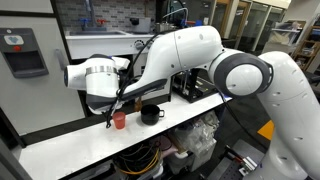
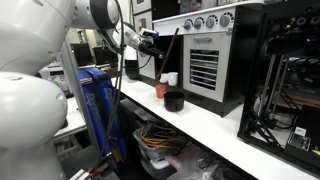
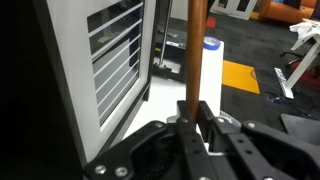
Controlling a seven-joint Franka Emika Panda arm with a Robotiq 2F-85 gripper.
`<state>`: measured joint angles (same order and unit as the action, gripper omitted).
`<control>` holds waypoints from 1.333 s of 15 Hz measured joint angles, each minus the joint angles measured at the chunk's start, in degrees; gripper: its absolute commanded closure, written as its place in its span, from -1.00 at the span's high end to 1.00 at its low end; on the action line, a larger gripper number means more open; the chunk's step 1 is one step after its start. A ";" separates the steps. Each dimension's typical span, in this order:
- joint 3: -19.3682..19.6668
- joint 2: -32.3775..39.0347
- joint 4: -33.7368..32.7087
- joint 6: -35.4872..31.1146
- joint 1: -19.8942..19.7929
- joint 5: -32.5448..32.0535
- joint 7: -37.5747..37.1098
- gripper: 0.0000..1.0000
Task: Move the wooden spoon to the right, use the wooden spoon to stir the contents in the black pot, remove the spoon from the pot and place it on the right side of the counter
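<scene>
Wrist view: the wooden spoon is gripped by its handle in the closed tool and, in an exterior view, is held slanting over the table near the black pot, so the red cup could be toppled if the spoon is swung low.

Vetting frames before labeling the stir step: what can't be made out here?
- Contents of the small round black pot: too small and dark in both exterior views; pot outside the wrist view.
- Far end of the long light-brown wooden spoon: cut off by the wrist view's top edge.
- Tool gripping the spoon: too small in both exterior views.
</scene>
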<state>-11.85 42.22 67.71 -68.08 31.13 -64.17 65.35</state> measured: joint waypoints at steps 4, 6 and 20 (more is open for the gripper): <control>0.00 -0.44 2.92 1.76 0.26 -0.39 0.15 -0.93; 0.07 -1.36 5.00 2.59 0.21 -1.61 0.15 -0.93; 0.10 -4.50 16.88 3.44 -4.04 -10.73 -1.84 -0.93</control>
<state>-11.76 37.72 84.59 -64.64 27.09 -74.89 63.51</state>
